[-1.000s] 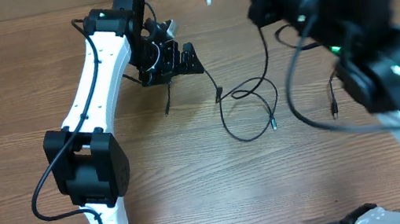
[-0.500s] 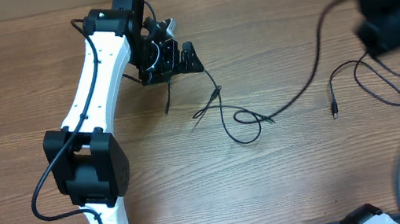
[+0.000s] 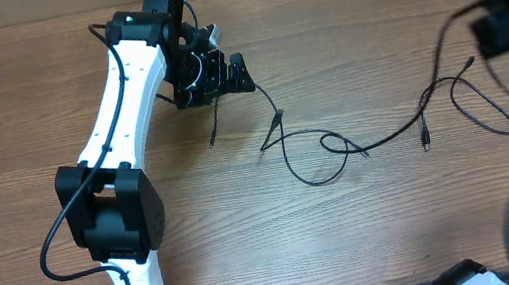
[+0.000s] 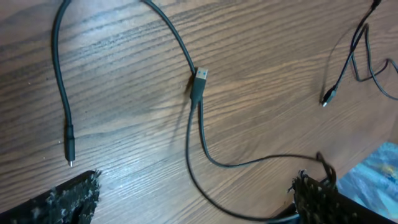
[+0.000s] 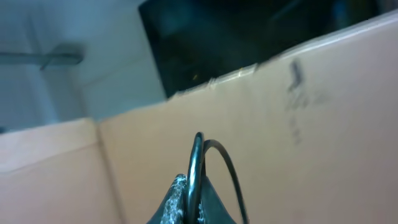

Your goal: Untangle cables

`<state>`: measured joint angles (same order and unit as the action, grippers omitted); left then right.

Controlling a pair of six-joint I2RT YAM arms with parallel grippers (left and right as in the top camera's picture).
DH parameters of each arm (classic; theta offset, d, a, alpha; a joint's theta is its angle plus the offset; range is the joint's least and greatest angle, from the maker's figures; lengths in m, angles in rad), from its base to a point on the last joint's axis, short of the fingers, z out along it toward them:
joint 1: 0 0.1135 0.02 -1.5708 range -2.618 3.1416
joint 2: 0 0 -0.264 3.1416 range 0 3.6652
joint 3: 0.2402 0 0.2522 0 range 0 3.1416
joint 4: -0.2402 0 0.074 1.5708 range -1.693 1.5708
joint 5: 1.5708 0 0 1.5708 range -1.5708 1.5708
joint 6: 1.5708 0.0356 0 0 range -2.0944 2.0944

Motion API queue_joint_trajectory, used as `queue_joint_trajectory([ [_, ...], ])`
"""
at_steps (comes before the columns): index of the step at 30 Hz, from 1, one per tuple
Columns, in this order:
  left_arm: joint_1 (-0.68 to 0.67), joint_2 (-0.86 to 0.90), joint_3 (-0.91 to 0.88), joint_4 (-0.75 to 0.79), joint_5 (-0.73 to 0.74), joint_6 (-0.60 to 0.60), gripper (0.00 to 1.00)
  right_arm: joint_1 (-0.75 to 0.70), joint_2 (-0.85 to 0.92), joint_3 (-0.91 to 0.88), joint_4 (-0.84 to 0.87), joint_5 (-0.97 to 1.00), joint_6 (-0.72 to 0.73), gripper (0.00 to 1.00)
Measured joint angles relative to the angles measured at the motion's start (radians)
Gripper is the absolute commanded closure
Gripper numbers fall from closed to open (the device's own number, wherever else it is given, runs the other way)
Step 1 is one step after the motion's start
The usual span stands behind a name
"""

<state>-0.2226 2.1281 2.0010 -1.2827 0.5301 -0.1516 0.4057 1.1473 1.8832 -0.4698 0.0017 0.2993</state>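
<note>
Thin black cables (image 4: 198, 87) across wooden table (image 3: 247, 226)

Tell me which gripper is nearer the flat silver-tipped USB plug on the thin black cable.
Left: left gripper hovers close beside the USB plug; right gripper is far off right.

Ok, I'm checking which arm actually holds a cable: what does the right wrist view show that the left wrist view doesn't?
Only right wrist: the right fingers shut on a cable loop, cardboard behind. Only left wrist: the left fingers spread wide apart, a plug lying on the wooden table. Both: thin black cables.
</note>
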Motion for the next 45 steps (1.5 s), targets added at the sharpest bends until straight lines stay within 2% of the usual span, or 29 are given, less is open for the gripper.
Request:
queue_joint_trajectory([
  [6, 0.000, 0.000, 0.000, 0.000, 0.016, -0.014, 0.00, 0.000, 0.117, 0.000, -0.059, -0.142, 0.114, 0.96],
  [11, -0.007, 0.000, 0.000, -0.065, 0.019, -0.029, 0.00, 0.000, 0.178, -0.011, -0.058, -0.223, 0.171, 0.96],
  [15, -0.037, 0.000, 0.000, -0.086, 0.019, -0.035, 0.09, 0.000, 0.172, -0.011, -0.058, -0.266, 0.187, 0.96],
  [19, -0.102, 0.000, 0.000, -0.050, 0.019, -0.093, 0.12, 0.000, 0.161, -0.011, -0.055, -0.333, 0.195, 0.96],
  [22, -0.156, 0.000, 0.000, -0.003, 0.019, -0.168, 0.15, 0.000, 0.159, -0.011, -0.055, -0.380, 0.197, 0.96],
  [25, -0.201, 0.000, 0.000, 0.010, 0.021, -0.234, 0.06, 0.000, 0.159, -0.011, -0.055, -0.405, 0.198, 0.96],
  [33, -0.286, 0.000, -0.029, 0.024, 0.026, -0.355, 0.04, 0.000, 0.159, -0.011, -0.066, -0.448, 0.198, 0.96],
  [38, -0.313, 0.000, -0.098, 0.084, 0.027, -0.478, 0.18, 0.000, 0.159, -0.011, -0.066, -0.479, 0.198, 0.96],
  [43, -0.314, 0.001, -0.165, 0.179, 0.023, -0.711, 0.23, 0.000, 0.159, -0.011, -0.076, -0.502, 0.198, 0.96],
  [45, -0.314, 0.002, -0.177, 0.203, 0.022, -0.797, 0.29, 0.000, 0.159, -0.011, -0.086, -0.504, 0.197, 0.96],
])
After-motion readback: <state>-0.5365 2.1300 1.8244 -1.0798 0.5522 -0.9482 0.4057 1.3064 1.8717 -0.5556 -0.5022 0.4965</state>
